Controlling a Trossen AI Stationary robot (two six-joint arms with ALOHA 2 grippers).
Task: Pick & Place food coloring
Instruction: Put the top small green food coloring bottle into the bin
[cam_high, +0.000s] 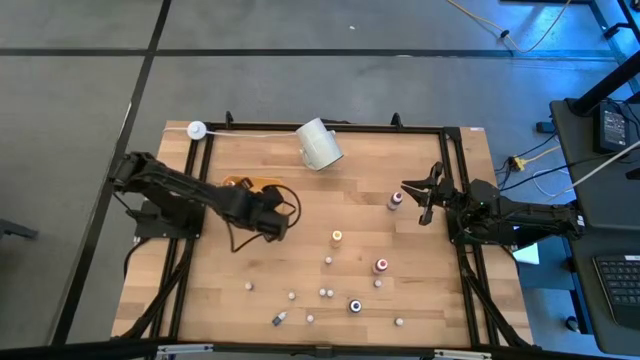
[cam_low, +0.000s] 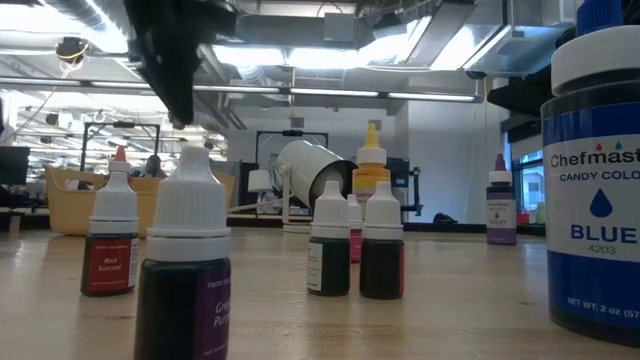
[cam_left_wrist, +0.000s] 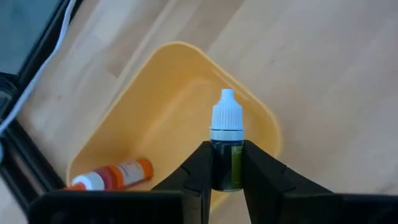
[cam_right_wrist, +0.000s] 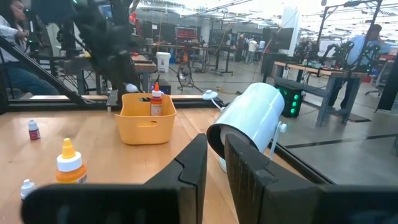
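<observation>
My left gripper (cam_left_wrist: 227, 155) hangs over the yellow tray (cam_left_wrist: 161, 106) at the table's left and is shut on a small dark-green food coloring bottle (cam_left_wrist: 225, 124) with a white cap. In the high view this gripper (cam_high: 275, 218) is at the tray's (cam_high: 250, 184) near right corner. An orange bottle (cam_left_wrist: 115, 174) stands propped up in the tray. Several more food coloring bottles (cam_high: 337, 237) stand scattered on the table's near half. My right gripper (cam_high: 412, 196) waits slightly open at the right edge, beside a purple-capped bottle (cam_high: 396, 200). My left gripper pinches the bottle's dark body (cam_left_wrist: 229, 169), just below the white cap, between its two fingers. The fingers slant down from above and lie along the bottle, whose cap (cam_left_wrist: 225, 115) sticks out past the fingertips. The bottle is clear of the tray.
A big white lamp (cam_high: 319, 145) lies on its side at the table's far middle. A white round thing on a cord (cam_high: 197, 129) sits at the far left corner. Black rails (cam_high: 455, 200) frame the table. Bare wood lies between the tray and the scattered bottles.
</observation>
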